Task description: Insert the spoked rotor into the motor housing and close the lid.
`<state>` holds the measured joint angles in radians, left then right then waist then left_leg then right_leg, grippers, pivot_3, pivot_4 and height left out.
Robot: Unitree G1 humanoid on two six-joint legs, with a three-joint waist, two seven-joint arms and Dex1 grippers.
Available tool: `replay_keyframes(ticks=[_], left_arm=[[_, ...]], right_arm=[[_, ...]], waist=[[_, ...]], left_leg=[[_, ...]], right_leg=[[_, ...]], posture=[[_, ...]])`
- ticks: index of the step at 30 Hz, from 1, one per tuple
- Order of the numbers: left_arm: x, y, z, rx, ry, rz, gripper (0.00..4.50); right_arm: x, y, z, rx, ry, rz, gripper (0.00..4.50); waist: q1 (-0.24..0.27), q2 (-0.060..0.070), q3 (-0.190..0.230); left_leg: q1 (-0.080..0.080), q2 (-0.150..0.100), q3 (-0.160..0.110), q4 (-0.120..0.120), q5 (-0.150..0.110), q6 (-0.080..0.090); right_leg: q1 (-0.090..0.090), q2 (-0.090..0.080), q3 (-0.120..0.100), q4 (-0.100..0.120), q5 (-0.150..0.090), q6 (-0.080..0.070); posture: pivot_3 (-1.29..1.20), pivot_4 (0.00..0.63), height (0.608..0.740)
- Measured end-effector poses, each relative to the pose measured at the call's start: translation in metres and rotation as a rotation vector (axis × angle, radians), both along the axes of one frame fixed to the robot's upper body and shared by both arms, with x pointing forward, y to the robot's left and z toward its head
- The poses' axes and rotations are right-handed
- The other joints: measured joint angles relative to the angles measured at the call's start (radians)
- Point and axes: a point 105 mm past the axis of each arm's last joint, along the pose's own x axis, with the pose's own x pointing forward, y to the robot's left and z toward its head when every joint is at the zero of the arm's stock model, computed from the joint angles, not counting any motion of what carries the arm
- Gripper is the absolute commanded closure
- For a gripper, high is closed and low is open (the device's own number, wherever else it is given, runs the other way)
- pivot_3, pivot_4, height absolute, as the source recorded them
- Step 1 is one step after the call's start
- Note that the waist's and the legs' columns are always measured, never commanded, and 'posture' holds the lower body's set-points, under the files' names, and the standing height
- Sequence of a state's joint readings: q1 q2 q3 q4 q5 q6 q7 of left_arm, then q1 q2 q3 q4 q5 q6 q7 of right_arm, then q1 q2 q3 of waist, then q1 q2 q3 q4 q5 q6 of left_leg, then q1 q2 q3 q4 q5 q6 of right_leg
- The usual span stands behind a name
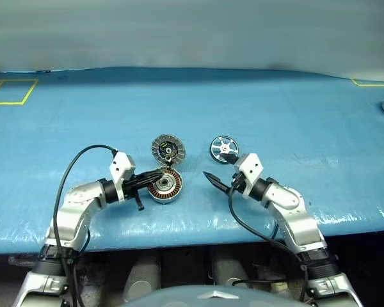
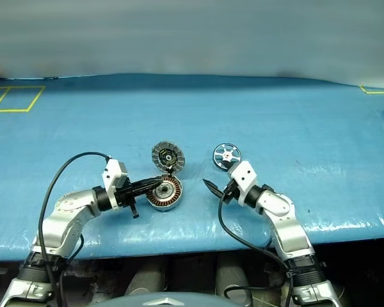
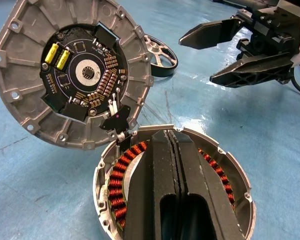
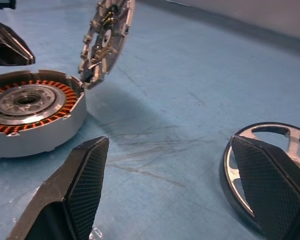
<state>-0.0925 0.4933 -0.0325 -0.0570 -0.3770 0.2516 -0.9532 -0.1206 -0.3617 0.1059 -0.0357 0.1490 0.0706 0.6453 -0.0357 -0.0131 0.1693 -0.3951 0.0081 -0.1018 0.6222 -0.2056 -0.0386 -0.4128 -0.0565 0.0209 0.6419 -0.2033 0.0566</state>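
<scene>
So nearest the camera, low in the frame, you've got the two arms reaching out over the blue table cover. The left gripper sits left of centre with its black fingers clenched tight together, empty, tips poking right over the rim of the motor housing; in the left wrist view the closed fingers run straight across the top of the cup and I can't tell for sure if they actually touch it. The housing is lying flat just below the middle of the frame, open side up, with the copper windings ringing a silver centre. The right gripper is right of centre, jaws spread wide and holding nothing, pointed toward the housing but with a clear gap between them. A bit further back, the lid stands propped open almost upright at the housing's far edge, still joined there, its inner face showing radial ribs and a dark circuit board with two yellow parts. The spoked rotor lies flat on the table just beyond the right gripper, upper right of the housing and apart from it. Way back at the far left corner there's a yellow taped rectangle.
</scene>
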Motion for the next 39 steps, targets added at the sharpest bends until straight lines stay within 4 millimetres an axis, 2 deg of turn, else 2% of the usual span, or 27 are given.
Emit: replay_keyframes(ticks=[6,12,24,34,39], left_arm=[[-0.004,-0.002,0.005,-0.047,-0.020,0.030,4.48],[-0.004,-0.002,0.003,-0.061,-0.016,0.062,4.48],[-0.005,0.001,-0.001,-0.072,-0.014,0.123,4.48],[-0.008,0.005,-0.007,-0.070,0.003,0.168,4.48],[-0.009,0.008,-0.002,-0.074,-0.014,0.189,4.48]], right_arm=[[0.029,-0.032,0.009,-0.062,-0.004,-0.184,0.38],[0.052,-0.052,0.008,-0.183,0.035,-0.235,0.38],[0.047,-0.036,-0.008,-0.300,0.055,-0.143,0.38],[0.047,-0.026,-0.006,-0.384,0.019,-0.079,0.38],[0.048,-0.022,-0.007,-0.411,0.018,-0.054,0.38]], waist=[[0.000,0.000,0.000],[-0.002,0.000,0.000],[-0.002,0.000,0.000],[-0.003,0.000,0.000],[-0.003,0.000,0.000]], left_leg=[[0.000,0.000,0.000,0.001,0.000,0.000],[0.000,0.000,0.000,0.000,0.000,0.000],[0.000,0.000,0.000,0.000,0.000,0.000],[0.001,0.000,0.000,0.000,0.000,0.000],[0.001,0.000,0.000,0.001,0.000,0.000]], right_leg=[[0.000,0.000,0.000,0.000,0.000,0.000],[0.000,0.000,0.000,0.000,0.000,0.000],[0.000,0.000,0.000,0.000,0.000,0.000],[0.001,0.000,0.000,0.000,0.000,0.000],[0.001,0.000,0.000,0.000,0.000,0.000]], posture=[[0.00,0.150,0.740],[0.00,0.150,0.740],[0.00,0.150,0.740],[0.00,0.150,0.740],[0.00,0.150,0.740]])
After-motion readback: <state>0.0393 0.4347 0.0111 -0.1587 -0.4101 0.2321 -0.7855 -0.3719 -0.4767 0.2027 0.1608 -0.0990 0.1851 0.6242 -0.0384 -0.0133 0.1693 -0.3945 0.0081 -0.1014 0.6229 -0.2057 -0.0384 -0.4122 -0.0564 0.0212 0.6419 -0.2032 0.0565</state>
